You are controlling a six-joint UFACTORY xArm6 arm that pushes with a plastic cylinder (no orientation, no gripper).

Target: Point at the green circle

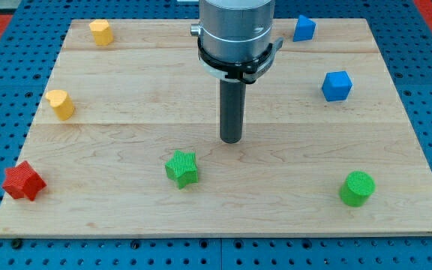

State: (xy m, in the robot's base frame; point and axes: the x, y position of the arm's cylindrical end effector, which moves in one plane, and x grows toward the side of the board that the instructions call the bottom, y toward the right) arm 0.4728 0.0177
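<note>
The green circle [357, 187], a short green cylinder, stands near the view's bottom right of the wooden board [126, 127]. My tip [231, 140] is the lower end of a dark rod under a grey arm body, near the board's middle. It lies well to the left of and above the green circle, apart from it. A green star block [181, 167] sits just below and left of my tip, not touching it.
A red star block [23, 181] is at the bottom left. Two yellow blocks sit at the left [61, 103] and top left [100, 32]. A blue cube [336, 85] and another blue block [303, 28] are at the top right.
</note>
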